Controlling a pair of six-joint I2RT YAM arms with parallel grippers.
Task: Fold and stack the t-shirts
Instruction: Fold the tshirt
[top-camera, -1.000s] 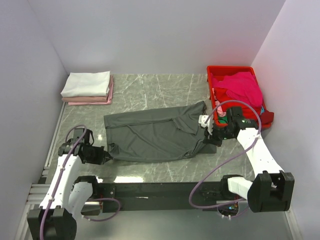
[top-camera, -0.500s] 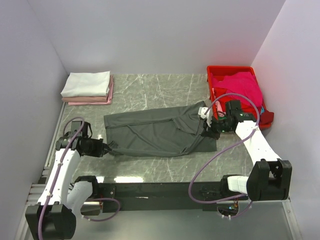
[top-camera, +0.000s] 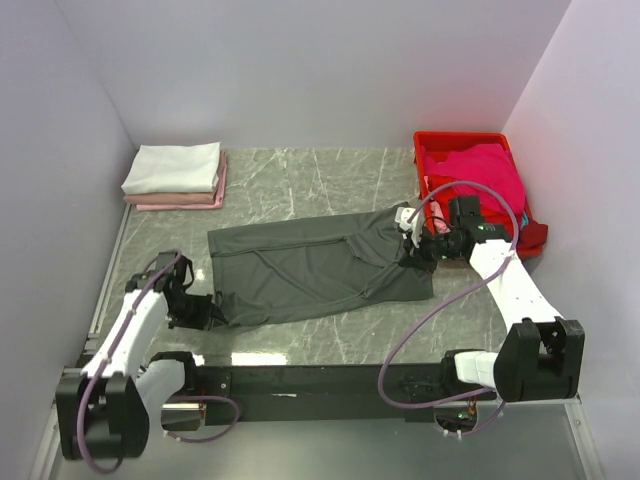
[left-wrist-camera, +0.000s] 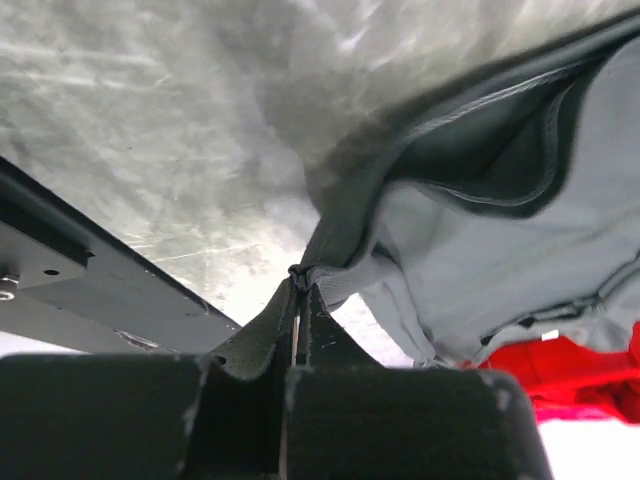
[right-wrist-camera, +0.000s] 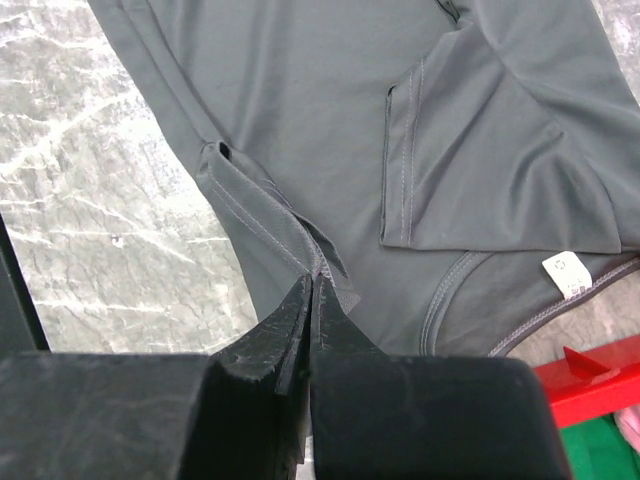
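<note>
A dark charcoal-grey t-shirt (top-camera: 310, 268) lies spread across the middle of the marble table. My left gripper (top-camera: 214, 312) is shut on its near left corner (left-wrist-camera: 300, 278), the hem pinched between the fingertips. My right gripper (top-camera: 412, 250) is shut on the shirt's near sleeve (right-wrist-camera: 315, 270), next to the collar and the other folded sleeve (right-wrist-camera: 480, 150). A white tee (top-camera: 173, 167) sits folded on top of a pale pink one (top-camera: 190, 200) at the back left. A magenta tee (top-camera: 485, 175) fills the red crate.
The red plastic crate (top-camera: 430, 140) stands at the back right corner, close behind my right arm; its rim (right-wrist-camera: 600, 375) shows in the right wrist view. White walls close in the table on three sides. A black rail (top-camera: 310, 380) runs along the near edge.
The right gripper has moved a little toward the back, and the shirt looks about as deep front to back as before. The left gripper is about where it was.
</note>
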